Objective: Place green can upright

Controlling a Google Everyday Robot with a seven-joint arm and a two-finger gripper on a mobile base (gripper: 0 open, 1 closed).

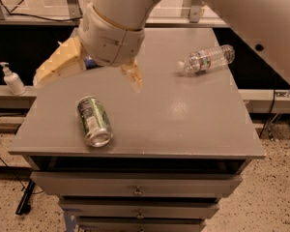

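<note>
The green can [93, 121] lies on its side near the front left of the grey table [183, 124], its silver end facing the front edge. My gripper [87, 83] hangs above and just behind the can, not touching it. It is open wide: one yellowish finger [55, 64] is out to the left and the other finger [134, 76] to the right, with nothing between them.
A clear plastic water bottle [206, 59] lies on its side at the back right of the table. A white pump bottle [12, 79] stands on a ledge to the left. Drawers [135, 190] sit below the table top. The arm hides the back left of the table.
</note>
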